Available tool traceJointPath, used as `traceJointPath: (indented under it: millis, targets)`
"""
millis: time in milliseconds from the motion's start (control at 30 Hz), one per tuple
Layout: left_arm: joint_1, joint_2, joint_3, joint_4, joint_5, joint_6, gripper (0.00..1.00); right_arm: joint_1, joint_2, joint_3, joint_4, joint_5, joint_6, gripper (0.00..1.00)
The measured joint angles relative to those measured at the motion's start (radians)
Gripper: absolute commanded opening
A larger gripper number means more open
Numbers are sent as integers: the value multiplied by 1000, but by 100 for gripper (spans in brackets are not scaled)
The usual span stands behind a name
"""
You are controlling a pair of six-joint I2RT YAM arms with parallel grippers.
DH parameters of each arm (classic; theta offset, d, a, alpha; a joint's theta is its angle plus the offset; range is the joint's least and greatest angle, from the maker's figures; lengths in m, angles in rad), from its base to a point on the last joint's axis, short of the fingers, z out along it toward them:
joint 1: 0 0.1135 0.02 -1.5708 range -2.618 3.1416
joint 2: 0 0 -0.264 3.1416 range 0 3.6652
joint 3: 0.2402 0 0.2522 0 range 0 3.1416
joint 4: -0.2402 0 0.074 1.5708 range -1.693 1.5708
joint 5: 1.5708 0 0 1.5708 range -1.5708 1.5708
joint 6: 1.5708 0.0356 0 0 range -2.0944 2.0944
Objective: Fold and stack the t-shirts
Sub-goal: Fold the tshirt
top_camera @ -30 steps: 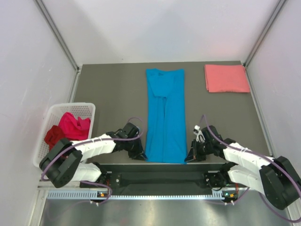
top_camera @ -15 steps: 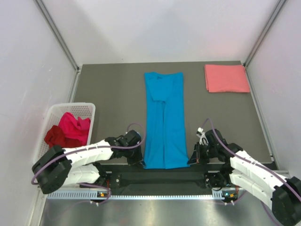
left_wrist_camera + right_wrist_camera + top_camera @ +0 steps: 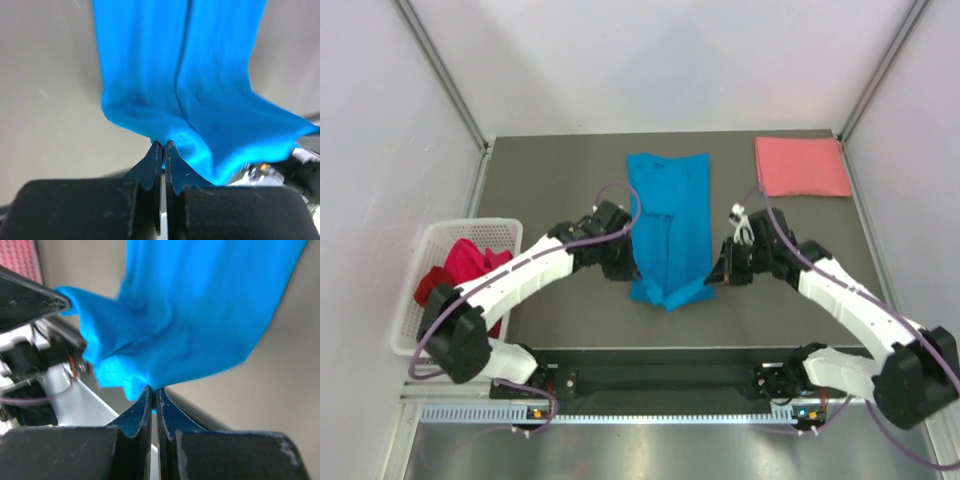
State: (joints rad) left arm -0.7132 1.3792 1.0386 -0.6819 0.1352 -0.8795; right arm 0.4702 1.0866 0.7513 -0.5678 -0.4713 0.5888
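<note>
Two thin pinches, the left fingers (image 3: 151, 167) and the right fingers (image 3: 140, 412) each clamped on a near hem corner of the blue t-shirt (image 3: 672, 210) lifted over the counter's (image 3: 560, 180) middle, could slip if the arms advance unevenly, skewing the fold.

Grey matte table (image 3: 550, 180), white enclosure walls (image 3: 660, 60), aluminium corner posts (image 3: 443, 75), even diffuse light.
</note>
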Motion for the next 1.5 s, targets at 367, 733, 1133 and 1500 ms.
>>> traceJointPath:
  millis: [367,733,1133,1500]
  targets:
    - [255,422,443,-76,72,208,0,-188,465,447,-52,-60,-146,0]
    - [317,676,726,-121,148,273,0,-237,726,681,-87,-103,-183,0]
    - [355,785,813,-129,184,289,0,-278,880,798,-106,-132,-204,0]
    - [388,850,857,-128,212,296,0,-290,982,872,-113,-148,-204,0]
